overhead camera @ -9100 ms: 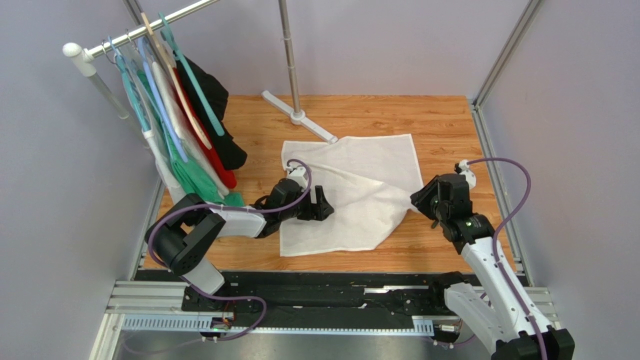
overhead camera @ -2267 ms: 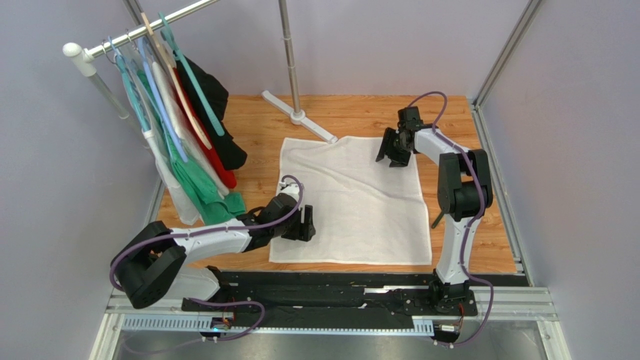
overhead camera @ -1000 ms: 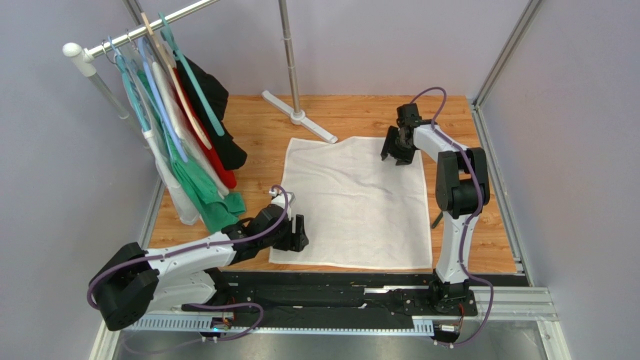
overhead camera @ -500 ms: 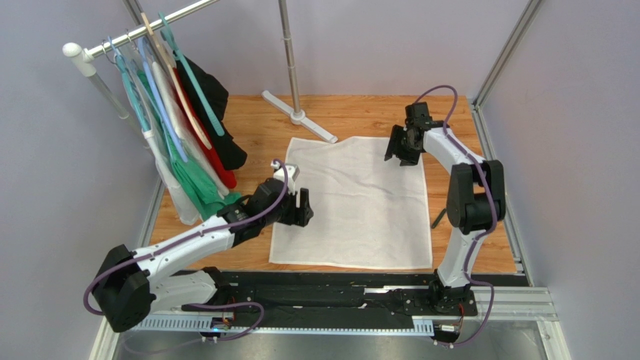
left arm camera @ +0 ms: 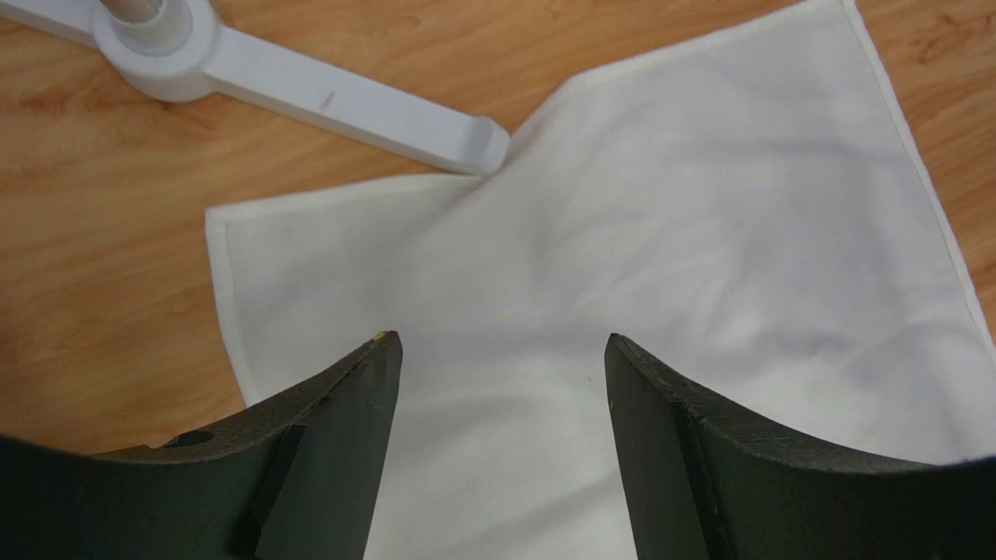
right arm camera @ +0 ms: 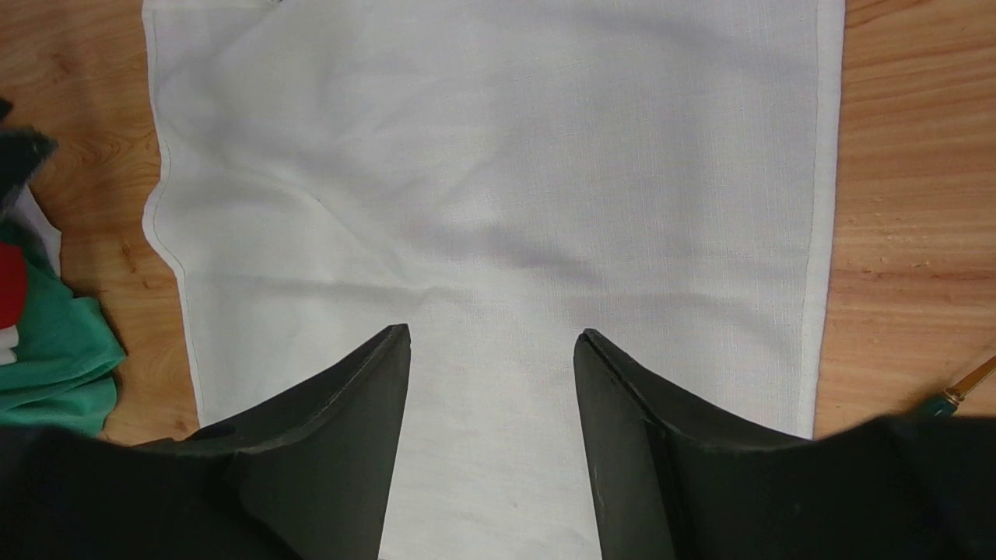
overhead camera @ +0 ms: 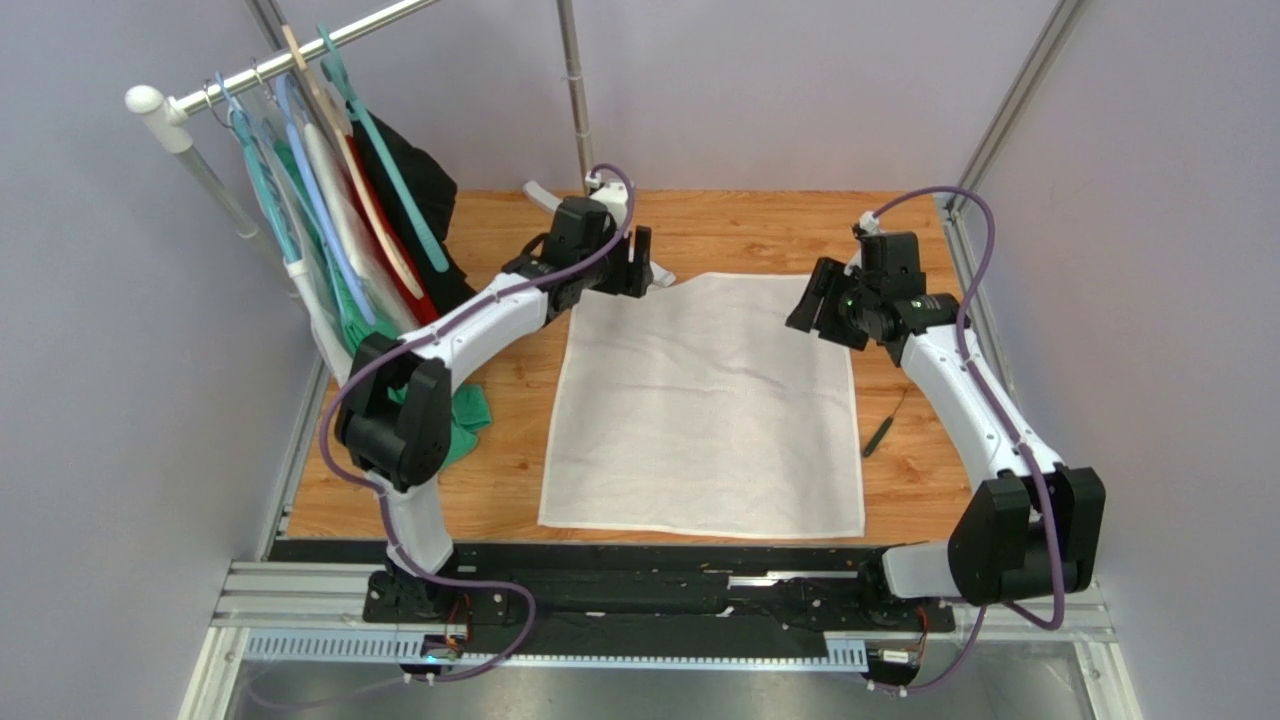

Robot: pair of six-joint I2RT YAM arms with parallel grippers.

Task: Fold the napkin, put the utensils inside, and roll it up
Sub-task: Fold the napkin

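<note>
The white napkin (overhead camera: pixel 703 405) lies spread flat on the wooden table, slightly wrinkled. My left gripper (overhead camera: pixel 645 267) hovers open over its far left corner, next to the rack's white foot. In the left wrist view the gripper (left arm camera: pixel 503 344) has only napkin (left arm camera: pixel 655 245) below its fingers. My right gripper (overhead camera: pixel 819 309) hangs open above the far right corner; the right wrist view shows that gripper (right arm camera: pixel 491 338) empty over the napkin (right arm camera: pixel 503 175). One utensil (overhead camera: pixel 878 435), a thin dark green stick, lies on the wood right of the napkin, and its tip (right arm camera: pixel 966 385) shows in the right wrist view.
A clothes rack (overhead camera: pixel 301 45) with several hangers and garments stands at the left, its pole (overhead camera: pixel 576 105) and white foot (left arm camera: pixel 292 88) at the back. A green cloth (overhead camera: pixel 463 408) lies left of the napkin. Grey walls close in both sides.
My left arm has swung from the napkin's near left edge up to its far left corner. My right gripper has moved toward the far side of the table. The napkin lies flatter.
</note>
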